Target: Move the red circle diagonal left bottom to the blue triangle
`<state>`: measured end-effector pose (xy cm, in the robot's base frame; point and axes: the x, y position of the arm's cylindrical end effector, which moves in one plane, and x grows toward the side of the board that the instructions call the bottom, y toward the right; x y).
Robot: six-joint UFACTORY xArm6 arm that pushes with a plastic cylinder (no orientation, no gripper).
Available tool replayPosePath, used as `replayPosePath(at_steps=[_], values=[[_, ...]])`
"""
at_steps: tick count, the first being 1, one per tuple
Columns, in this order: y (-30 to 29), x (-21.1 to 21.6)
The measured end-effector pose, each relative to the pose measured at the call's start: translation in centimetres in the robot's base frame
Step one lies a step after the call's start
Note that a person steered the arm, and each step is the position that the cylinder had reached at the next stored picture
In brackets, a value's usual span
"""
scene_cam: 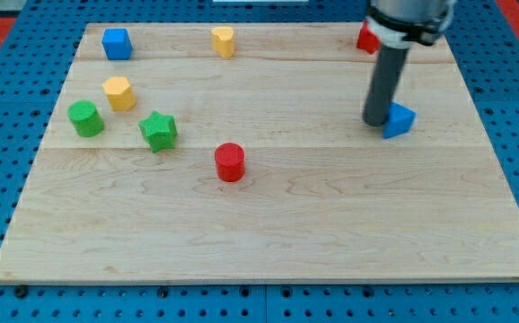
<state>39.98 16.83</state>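
Red circle [229, 161] lies well left of my tip [376, 123].

Board [268, 233] carries all blocks. My tip [375, 122] touching blue triangle [400, 119] at its 9 o'clock. Red circle [230, 162] well apart at triangle's 8 o'clock. Green star [159, 131] at circle's 10 o'clock; green circle [86, 118], yellow hexagon [118, 92] beyond. Blue cube [116, 43], yellow block [223, 41], partly hidden red block [365, 39] along 12 o'clock edge.

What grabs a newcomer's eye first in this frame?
The dark rod at the view's upper right, my tip resting against the left side of the blue triangle. Next, the red circle alone near the board's middle, then the green and yellow blocks clustered at the view's left.
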Motion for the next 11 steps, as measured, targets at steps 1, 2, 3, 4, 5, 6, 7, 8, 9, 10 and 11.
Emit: replayPosePath(at_steps=[1,2,3,4,5,6,7,8,9,10,11], values=[[2.1,0.7],[-2.8,1.3],[-4.8,1.3],[-4.8,1.3],[-4.8,1.1],[-4.8,0.9],[-10.8,0.9],[-14.7,0.9],[-14.8,0.9],[-14.8,0.9],[-15.7,3.4]])
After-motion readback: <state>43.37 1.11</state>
